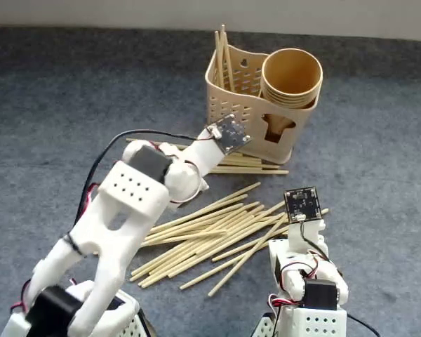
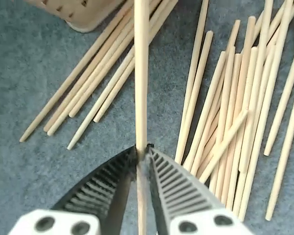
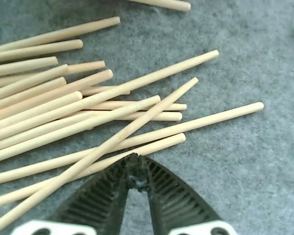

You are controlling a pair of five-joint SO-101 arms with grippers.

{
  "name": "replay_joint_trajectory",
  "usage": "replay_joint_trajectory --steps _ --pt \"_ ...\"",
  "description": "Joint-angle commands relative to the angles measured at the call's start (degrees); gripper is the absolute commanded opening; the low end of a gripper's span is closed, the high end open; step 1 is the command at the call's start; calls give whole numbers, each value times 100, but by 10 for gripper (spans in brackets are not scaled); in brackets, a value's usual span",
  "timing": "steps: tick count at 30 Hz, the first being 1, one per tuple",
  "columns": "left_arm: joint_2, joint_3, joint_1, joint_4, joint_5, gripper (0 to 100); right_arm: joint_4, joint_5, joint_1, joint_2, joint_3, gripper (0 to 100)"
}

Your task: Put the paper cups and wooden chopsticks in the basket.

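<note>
Clenched on held chopstick [image 2: 141,73] in left gripper [image 2: 143,149], just in front of basket [image 1: 228,105]; shaft in line with jaws, likely for standing it upright in basket. Pinched shut, empty: right gripper [image 3: 137,159], over loose chopsticks [image 1: 210,235] farther from basket. Inside basket: paper cups [image 1: 291,70] nested, roughly four rims; upright chopsticks [image 1: 223,53], three. Loose: some two dozen, overlapping, count uncertain.

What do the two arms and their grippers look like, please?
The left arm and right arm are white plastic with rows of small holes, black motors, red and black cables and square camera boards. The left gripper and right gripper are black, ribbed and tapering.
</note>
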Motion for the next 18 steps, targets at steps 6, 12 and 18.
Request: replay_joint_trajectory --steps 6,12,18 --pt "-1640 -198 -92 -457 624 5 13 53 48 -66 884 6" --pt "-1736 -462 -92 -1688 1363 5 13 53 48 -66 884 6" --pt "-1727 -435 -92 -3675 2057 5 4 53 48 -66 884 6"
